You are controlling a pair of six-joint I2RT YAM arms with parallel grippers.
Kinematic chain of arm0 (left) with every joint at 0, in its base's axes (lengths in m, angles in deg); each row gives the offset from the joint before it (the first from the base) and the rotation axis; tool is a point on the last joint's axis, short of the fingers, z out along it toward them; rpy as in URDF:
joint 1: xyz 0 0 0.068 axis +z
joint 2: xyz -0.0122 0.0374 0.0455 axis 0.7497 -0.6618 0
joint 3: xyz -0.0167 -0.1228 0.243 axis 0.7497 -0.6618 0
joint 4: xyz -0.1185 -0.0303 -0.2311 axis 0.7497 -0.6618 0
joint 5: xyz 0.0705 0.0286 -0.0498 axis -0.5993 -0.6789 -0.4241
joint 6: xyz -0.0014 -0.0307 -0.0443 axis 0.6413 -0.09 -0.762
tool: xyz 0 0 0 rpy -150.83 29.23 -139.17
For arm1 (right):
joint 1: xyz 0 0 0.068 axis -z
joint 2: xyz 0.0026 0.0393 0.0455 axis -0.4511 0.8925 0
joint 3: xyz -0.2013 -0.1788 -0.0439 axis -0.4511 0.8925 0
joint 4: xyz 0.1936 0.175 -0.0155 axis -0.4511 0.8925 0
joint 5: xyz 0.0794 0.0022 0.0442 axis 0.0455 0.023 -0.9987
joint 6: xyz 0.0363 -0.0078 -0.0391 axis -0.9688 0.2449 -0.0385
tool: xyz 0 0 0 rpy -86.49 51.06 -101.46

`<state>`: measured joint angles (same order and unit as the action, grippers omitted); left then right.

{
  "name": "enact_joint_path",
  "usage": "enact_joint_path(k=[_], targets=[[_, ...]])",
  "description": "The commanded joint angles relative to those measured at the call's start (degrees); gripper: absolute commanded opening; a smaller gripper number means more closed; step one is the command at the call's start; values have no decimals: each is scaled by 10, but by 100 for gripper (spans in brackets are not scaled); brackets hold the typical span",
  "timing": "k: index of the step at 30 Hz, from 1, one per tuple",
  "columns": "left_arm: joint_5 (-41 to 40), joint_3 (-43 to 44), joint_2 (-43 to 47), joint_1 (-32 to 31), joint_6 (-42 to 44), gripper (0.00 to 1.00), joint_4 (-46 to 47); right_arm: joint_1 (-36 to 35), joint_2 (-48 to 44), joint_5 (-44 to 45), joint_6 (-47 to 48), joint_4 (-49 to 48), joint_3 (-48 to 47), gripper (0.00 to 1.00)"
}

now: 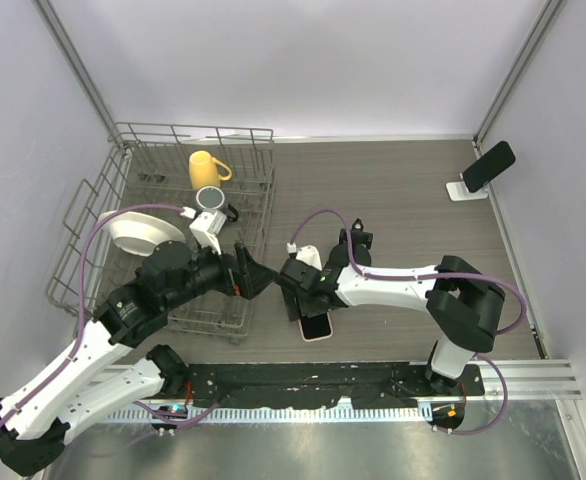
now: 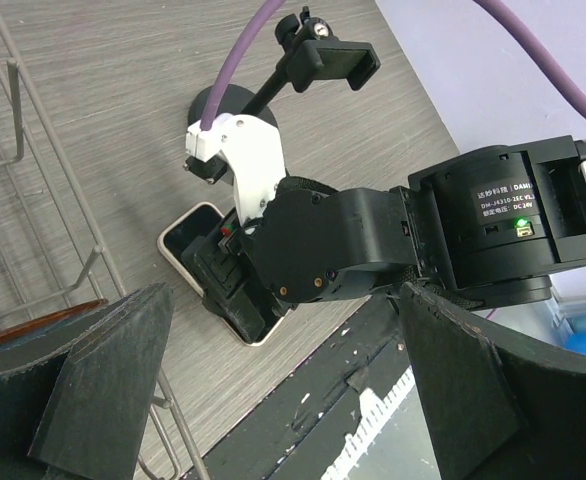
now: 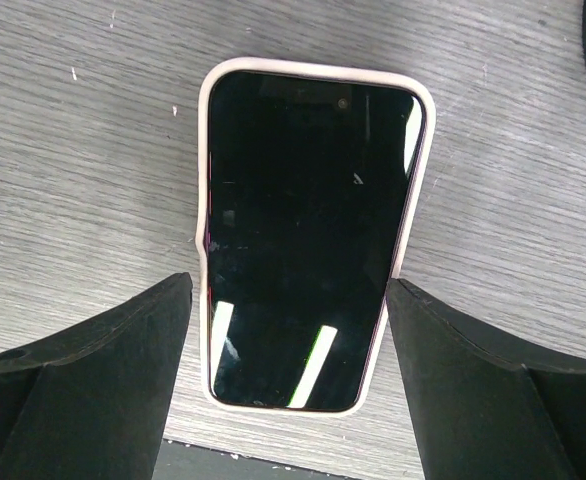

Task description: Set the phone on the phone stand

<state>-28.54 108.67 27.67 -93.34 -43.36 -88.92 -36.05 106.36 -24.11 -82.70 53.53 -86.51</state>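
Observation:
The phone (image 3: 308,230), black screen up in a white case, lies flat on the wood table near the front edge (image 1: 316,327); it also shows in the left wrist view (image 2: 178,238). My right gripper (image 3: 288,300) is open, its fingers either side of the phone's near end, not touching it (image 1: 308,300). The phone stand (image 1: 470,188), white with a dark tilted slab on it, stands at the far right. My left gripper (image 1: 258,275) is open and empty, beside the dish rack, facing the right wrist (image 2: 285,310).
A wire dish rack (image 1: 263,190) at the left holds a yellow mug (image 1: 208,167), a grey mug (image 1: 211,198) and a white dish (image 1: 143,232). A black clamp holder on a round base (image 2: 328,62) stands behind the right arm. A black rail (image 1: 303,380) runs along the front edge.

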Motion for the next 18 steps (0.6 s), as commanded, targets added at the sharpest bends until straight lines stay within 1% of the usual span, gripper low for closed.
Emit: enact_joint_path(k=[1,7,12,18], targets=[[8,23,1,4,11,100,20,3,10,-1,4,-19,7,84],[10,24,2,7,11,100,19,4,19,30,3,15,-10,84],[10,20,3,6,11,100,19,4,23,25,3,17,-10,84],[11,20,4,7,11,100,17,8,40,5,1,-9,0,84]])
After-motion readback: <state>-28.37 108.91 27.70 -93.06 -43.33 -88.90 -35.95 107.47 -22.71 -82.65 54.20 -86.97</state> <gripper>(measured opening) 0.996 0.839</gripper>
